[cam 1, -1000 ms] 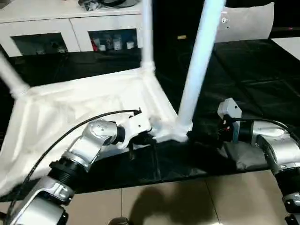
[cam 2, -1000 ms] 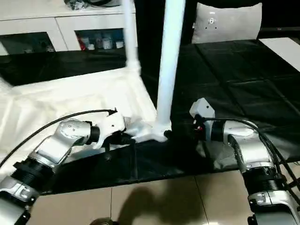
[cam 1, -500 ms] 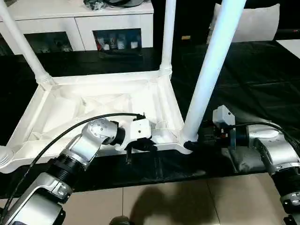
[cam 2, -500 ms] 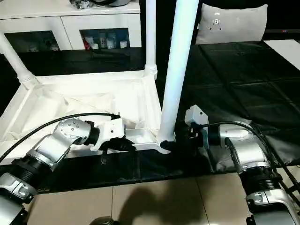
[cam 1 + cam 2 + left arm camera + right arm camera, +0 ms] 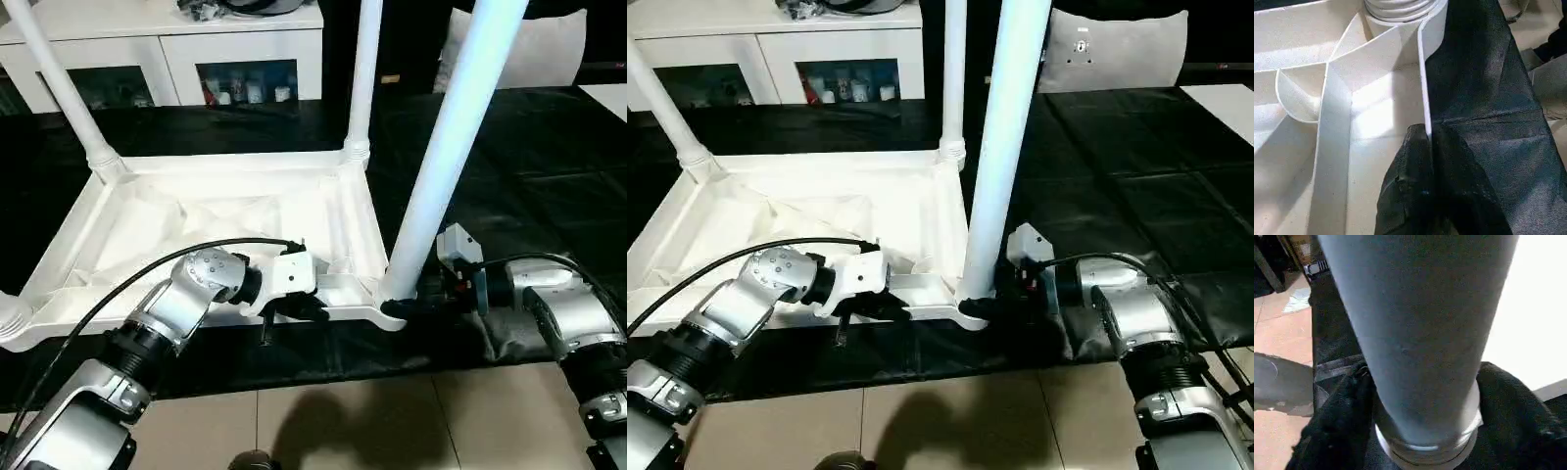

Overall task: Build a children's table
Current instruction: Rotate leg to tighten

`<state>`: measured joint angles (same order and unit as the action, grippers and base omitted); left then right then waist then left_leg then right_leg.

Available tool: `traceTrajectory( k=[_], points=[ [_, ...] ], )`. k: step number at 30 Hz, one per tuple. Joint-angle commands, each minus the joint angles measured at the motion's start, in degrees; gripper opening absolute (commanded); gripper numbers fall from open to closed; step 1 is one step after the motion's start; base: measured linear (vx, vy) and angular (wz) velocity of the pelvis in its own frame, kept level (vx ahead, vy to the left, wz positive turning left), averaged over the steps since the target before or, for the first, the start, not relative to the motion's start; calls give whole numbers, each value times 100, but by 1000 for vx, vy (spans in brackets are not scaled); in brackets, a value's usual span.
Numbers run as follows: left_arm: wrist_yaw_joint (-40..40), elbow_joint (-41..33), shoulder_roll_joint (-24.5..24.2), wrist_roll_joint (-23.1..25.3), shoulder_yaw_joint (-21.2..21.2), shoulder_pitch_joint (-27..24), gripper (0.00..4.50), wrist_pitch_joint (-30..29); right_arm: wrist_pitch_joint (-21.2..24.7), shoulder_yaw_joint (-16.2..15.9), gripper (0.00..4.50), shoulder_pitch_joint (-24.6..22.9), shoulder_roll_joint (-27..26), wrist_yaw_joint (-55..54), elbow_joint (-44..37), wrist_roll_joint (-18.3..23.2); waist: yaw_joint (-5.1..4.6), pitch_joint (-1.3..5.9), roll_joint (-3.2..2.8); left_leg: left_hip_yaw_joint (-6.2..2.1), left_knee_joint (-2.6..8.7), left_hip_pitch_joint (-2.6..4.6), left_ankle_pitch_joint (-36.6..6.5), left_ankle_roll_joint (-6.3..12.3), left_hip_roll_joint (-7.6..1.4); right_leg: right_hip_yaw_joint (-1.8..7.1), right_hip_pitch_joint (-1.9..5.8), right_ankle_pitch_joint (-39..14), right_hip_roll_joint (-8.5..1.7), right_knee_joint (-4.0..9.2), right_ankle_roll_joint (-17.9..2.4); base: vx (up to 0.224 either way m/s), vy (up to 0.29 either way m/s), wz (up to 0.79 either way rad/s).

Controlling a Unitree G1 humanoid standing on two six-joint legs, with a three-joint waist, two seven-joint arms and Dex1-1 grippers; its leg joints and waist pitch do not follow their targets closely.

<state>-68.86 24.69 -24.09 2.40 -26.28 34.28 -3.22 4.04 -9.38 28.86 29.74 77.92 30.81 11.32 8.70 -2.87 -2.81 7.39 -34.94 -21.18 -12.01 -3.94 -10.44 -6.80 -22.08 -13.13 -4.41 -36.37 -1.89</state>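
The children's table (image 5: 225,211) lies upside down on the black-covered work table, white, ribbed underside up, legs pointing upward. My left gripper (image 5: 299,305) is shut on the thin wall of its near rim (image 5: 1423,73), fingers (image 5: 1415,161) pinching it from both sides. My right gripper (image 5: 402,305) sits at the base of the near right leg (image 5: 446,147), just above the corner socket. Its black fingers (image 5: 1334,426) press against either side of that leg (image 5: 1420,333). Two more legs (image 5: 364,78) (image 5: 59,83) stand at the far corners.
The black work table (image 5: 549,176) extends to the right and behind. A white cabinet (image 5: 167,39) and a white cushion (image 5: 549,49) stand at the back. Tiled floor (image 5: 372,421) runs along the table's near edge. A grey pad (image 5: 509,333) lies under my right forearm.
The children's table has shifted and turned. My right gripper moved left to the near right leg and its fingers closed in around the base. The left gripper kept its hold on the rim.
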Motion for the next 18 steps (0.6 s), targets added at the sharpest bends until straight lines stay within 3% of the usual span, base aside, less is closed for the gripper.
traceTrajectory(
  k=[1, 6, 10, 11, 13, 16, 17, 18],
  points=[
    [-142, -64, 6, 68, -114, 149, 0, 184, 10, -12, 287, 69, -34, 73, 42, 11, -20, 445, 79, 4, 290, -13, 212, 899, -308, 373, 356, 412, -488, 325, -1455, 0, 0, 0],
    [-185, -94, 50, -17, -39, 119, 0, 69, 219, 11, 270, -63, -69, 166, -127, 176, -17, 448, 76, 3, 285, -15, 268, 890, -307, 373, 356, 455, -478, 316, -1435, 0, 0, 0],
    [-196, -295, 127, -211, 66, 33, 0, -262, 680, 44, 268, -233, -167, 23, -432, 345, -7, 439, 73, -4, 292, -15, 241, 894, -323, 375, 354, 439, -489, 316, -1452, 0, 0, 0],
    [-38, -479, 222, -284, 131, -33, 0, -631, 998, -3, 268, -285, -299, -416, -506, 213, -17, 433, 81, 2, 299, -18, 193, 862, -312, 373, 358, 325, -481, 331, -1414, 0, 0, 0],
    [147, -589, 306, -283, 169, -76, 0, -887, 1216, -18, 268, -283, -427, -800, -498, 94, -57, 388, 35, -1, 337, -18, 36, 730, -323, 371, 341, 32, -475, 371, -1368, 0, 0, 0],
    [874, -727, 689, -213, 321, -150, 0, -1469, 1703, 186, 268, -137, -951, -1957, -236, -17, -119, 348, 66, 19, 383, -8, -294, 451, -293, 384, 358, -591, -486, 449, -1238, 0, 0, 0],
    [1166, -730, 859, -183, 391, -145, 0, -1654, 1816, 286, 268, -59, -1129, -2314, -123, -18, -192, 305, 60, 23, 423, 13, -590, 234, -263, 378, 353, -1172, -483, 526, -1098, 0, 0, 0],
    [1166, -730, 859, -183, 391, -145, 0, -1654, 1816, 286, 268, -59, -1129, -2314, -123, -18, -218, 307, 66, 20, 426, 8, -656, 202, -251, 373, 368, -1312, -489, 541, -1049, 0, 0, 0]
  ],
)
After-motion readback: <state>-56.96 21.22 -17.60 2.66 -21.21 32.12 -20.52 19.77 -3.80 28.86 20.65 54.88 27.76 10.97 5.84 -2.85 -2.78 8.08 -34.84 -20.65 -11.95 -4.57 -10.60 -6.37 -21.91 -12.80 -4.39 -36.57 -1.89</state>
